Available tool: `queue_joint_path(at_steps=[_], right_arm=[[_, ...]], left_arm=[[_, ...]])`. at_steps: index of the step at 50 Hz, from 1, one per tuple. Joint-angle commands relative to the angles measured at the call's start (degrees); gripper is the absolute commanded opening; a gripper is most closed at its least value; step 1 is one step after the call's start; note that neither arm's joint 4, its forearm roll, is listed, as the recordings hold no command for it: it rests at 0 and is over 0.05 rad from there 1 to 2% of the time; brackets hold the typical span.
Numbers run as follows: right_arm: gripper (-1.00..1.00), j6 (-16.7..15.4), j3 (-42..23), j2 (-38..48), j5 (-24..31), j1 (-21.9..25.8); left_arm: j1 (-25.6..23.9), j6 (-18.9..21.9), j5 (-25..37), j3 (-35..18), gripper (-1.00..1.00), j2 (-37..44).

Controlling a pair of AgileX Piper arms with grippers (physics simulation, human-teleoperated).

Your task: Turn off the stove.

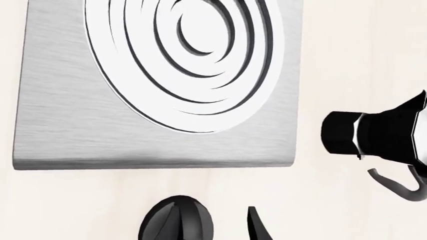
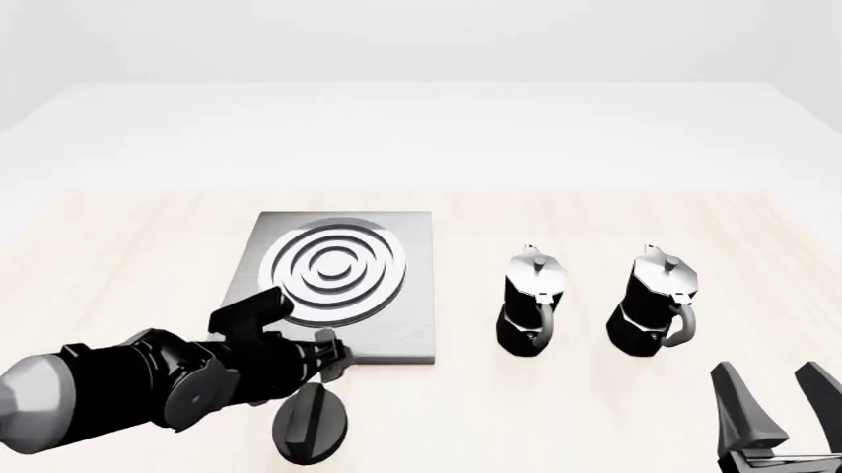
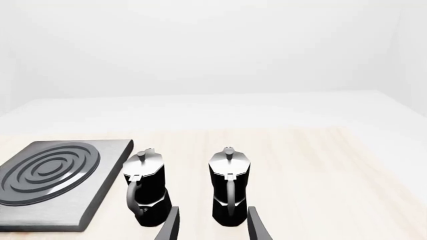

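The left arm reached in low from the near left, nearly level with the table (image 2: 118, 236), its left gripper (image 2: 329, 357) poised just above the knob (image 2: 311, 426); the jaws looked apart, with the knob between the fingertips in the wrist view, not gripped. The knob lay on the table just in front of the stove plate (image 2: 394, 325), near its front edge. The right gripper (image 2: 776, 414) hung back at the near right, fingers pointing forward and spread, in front of two moka pots (image 2: 531, 301) standing right of the plate.
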Motion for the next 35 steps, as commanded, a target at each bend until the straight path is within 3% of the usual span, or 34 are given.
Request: queue_joint_path(at_steps=[1,21,35], right_arm=[[1.0,-0.18,-0.01,-0.59,0.43,-0.01],[1.0,-0.56,-0.04,-1.34,0.92,0.07],[1.0,-1.08,-0.16,-1.85,1.04,0.22]], left_arm=[[0.6,2.28,-0.24,-1.98,1.0,-3.62],[5.07,5.66,8.74,-3.49,1.0,-12.59],[9.06,8.34,17.54,-3.97,1.0,-24.45]])
